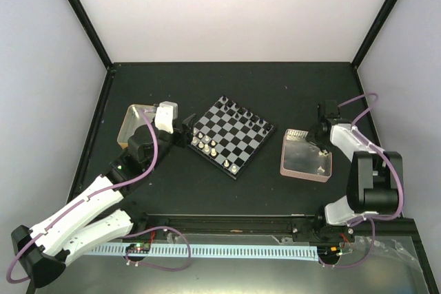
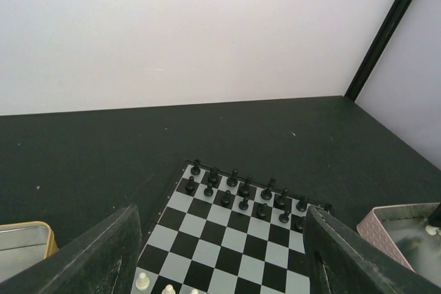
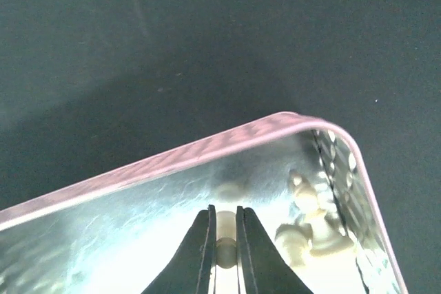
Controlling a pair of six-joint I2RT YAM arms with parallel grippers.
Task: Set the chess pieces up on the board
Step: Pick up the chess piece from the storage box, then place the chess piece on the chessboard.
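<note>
The board (image 1: 233, 135) lies mid-table, turned diamond-wise. Black chess pieces (image 1: 242, 112) line its far edge, and a few white chess pieces (image 1: 207, 146) stand at its near-left edge. My left gripper (image 1: 187, 132) hovers open at that near-left side with nothing between its fingers (image 2: 96, 259). From the left wrist view, the board (image 2: 234, 232) and the black pieces (image 2: 244, 187) lie ahead. My right gripper (image 3: 224, 228) is down inside the pink tray (image 3: 207, 146), shut on a white piece (image 3: 225, 242). More white pieces (image 3: 313, 232) lie in the tray's corner.
A yellow-rimmed metal tin (image 1: 131, 118) sits left of the board, behind my left arm. The pink tray (image 1: 284, 160) lies to the right of the board. White walls with black corner posts enclose the dark table.
</note>
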